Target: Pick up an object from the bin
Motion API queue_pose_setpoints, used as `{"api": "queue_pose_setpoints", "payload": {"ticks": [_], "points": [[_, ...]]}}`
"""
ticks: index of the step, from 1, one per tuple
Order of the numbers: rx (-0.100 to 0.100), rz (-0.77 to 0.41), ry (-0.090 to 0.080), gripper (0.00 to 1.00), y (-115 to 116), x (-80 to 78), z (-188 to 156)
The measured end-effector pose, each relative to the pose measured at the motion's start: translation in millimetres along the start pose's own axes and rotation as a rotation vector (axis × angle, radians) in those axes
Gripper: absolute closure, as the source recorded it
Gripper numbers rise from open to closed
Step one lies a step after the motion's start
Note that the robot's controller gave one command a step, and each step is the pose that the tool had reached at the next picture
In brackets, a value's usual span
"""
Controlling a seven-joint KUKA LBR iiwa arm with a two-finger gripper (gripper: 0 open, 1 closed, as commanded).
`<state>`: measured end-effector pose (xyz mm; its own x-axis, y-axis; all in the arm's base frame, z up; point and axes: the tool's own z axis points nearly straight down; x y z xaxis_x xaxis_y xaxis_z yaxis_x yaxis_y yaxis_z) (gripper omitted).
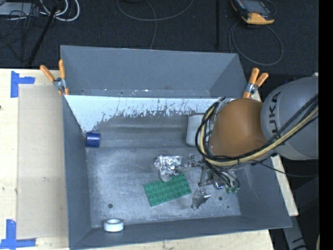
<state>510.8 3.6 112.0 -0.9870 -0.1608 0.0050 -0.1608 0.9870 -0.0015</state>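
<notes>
Grey metal bin (104, 184), seen from above, with a handful of loose things spread over its floor. From the right, thick grey arm (291, 124), wrist capped by a rounded brown cover (237, 129) and wrapped in loops of yellow and black cables (204, 134). Under that cover, claw (202, 194), set low near the floor in the right half of the bin. Cannot tell whether wide or narrow; lost among wires and small metal parts.

Just left of the claw, flat green plate (167, 190) with rows of studs, lying on the floor, turned askew, right end higher in the view than the left. Sits just beside the claw at that right end; touching or apart, cannot tell. Directly behind the plate, close to its far edge, crumpled ball of silver foil (167, 165), up and to the left of the claw.

Well apart from all that: small blue cylinder (92, 139) at the foot of the back slope, far left; white ring (113, 225) flat on the floor by the front wall, left of middle; pale block (193, 129) against the back slope, partly hidden behind the brown cover.
</notes>
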Motion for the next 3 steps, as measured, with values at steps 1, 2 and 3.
{"api": "queue_pose_setpoints", "payload": {"ticks": [1,2,3], "points": [[-0.002,-0.027,-0.011,0.0,-1,-3.1,40],[-0.002,-0.024,-0.02,1.0,-1,-5.5,36],[0.0,-0.044,-0.013,1.0,1,-1.9,-109]]}}
